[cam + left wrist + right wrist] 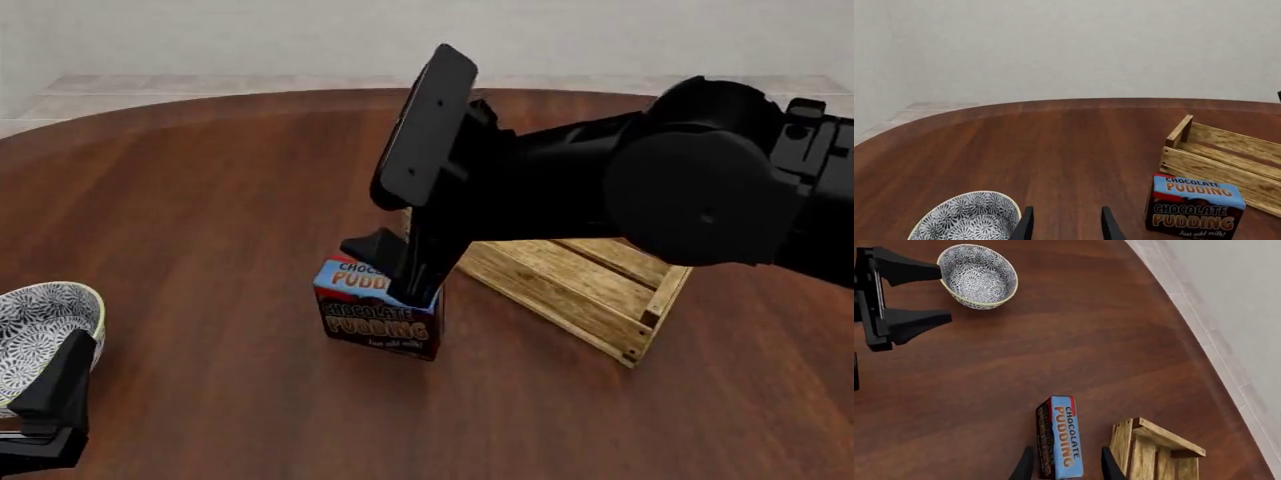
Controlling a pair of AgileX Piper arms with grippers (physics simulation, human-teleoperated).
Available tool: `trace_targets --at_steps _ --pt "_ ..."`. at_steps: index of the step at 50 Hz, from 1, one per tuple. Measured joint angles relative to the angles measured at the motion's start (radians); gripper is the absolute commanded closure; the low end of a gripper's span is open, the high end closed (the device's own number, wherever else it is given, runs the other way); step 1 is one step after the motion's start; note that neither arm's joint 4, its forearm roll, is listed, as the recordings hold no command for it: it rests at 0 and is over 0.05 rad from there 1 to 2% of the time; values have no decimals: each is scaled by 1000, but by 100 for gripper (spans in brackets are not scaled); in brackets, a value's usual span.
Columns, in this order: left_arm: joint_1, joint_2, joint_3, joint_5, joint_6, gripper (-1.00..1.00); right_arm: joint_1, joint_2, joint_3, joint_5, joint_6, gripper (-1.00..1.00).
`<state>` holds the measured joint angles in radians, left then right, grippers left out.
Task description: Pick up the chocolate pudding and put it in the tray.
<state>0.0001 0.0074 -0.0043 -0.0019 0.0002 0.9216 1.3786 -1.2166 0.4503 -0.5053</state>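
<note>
The chocolate pudding (376, 318), a small carton with a blue top and dark brown front, stands upright on the table just left of the tray (587, 285), a light-wood slatted crate. My right gripper (394, 270) is open and lowered over the carton. In the right wrist view its fingers (1026, 465) stand on either side of the pudding (1062, 435), with a gap showing on the crate's side. My left gripper (47, 415) is open and empty at the near left. In the left wrist view, the pudding (1194, 206) and the tray (1227, 160) lie off to one side.
A patterned round bowl (40, 322) sits at the near left, beside my left gripper; it also shows in the left wrist view (967, 218) and the right wrist view (979, 275). The round brown table's far edge (267, 97) curves across the back.
</note>
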Motion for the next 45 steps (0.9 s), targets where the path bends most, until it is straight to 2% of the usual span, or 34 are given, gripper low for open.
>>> trace_targets --at_steps 18,45 --pt "0 0 0 0 0 -100 -6 24 -13 44 -53 -100" --pt "0 0 0 0 0 -100 -48 74 5 66 -81 -100"
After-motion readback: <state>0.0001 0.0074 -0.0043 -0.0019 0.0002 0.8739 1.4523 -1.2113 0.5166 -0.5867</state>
